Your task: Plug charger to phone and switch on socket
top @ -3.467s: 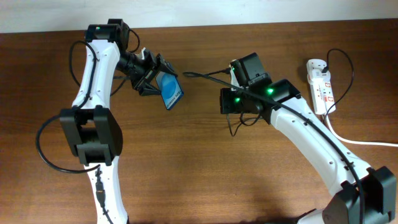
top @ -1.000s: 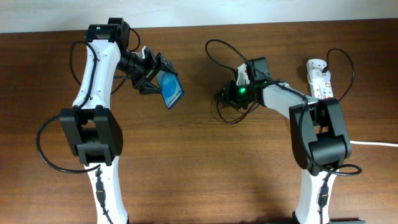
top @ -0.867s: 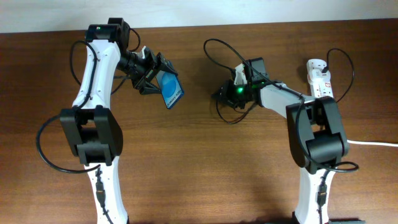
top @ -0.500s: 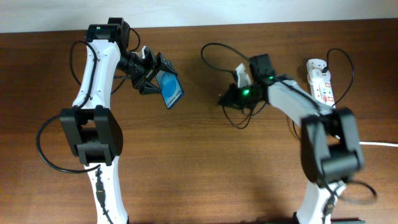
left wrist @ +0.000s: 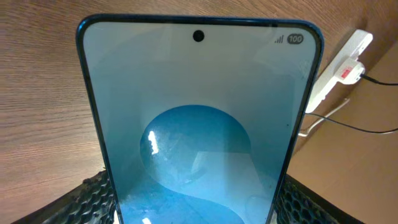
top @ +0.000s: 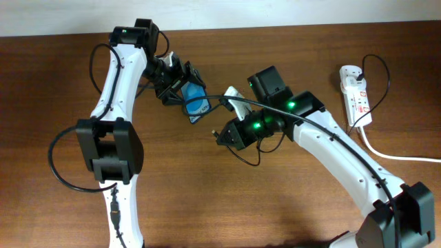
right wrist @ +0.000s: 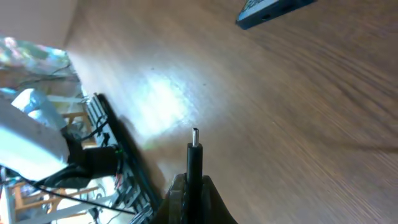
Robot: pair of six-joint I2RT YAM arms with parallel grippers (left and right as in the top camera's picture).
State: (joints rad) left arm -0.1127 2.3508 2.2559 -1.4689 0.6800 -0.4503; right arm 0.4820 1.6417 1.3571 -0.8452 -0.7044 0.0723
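My left gripper (top: 180,81) is shut on the phone (top: 196,105) and holds it tilted above the table, blue screen showing. In the left wrist view the phone (left wrist: 199,124) fills the frame between the finger pads (left wrist: 196,214). My right gripper (top: 223,133), just right of and below the phone, is shut on the charger plug (right wrist: 194,158), whose metal tip points up out of the fingers (right wrist: 193,196). The phone's bottom edge (right wrist: 273,11) shows far off, apart from the tip. The thin black cable (top: 242,153) loops under the right arm. The white socket (top: 356,96) lies at the far right.
The socket's thick white cord (top: 400,156) runs off the right edge. The socket also shows in the left wrist view (left wrist: 345,62). A rack with wires (right wrist: 106,162) stands beyond the table edge in the right wrist view.
The left arm has carried the phone only slightly right. The right arm has swung down and left with the plug, ending close to the phone.
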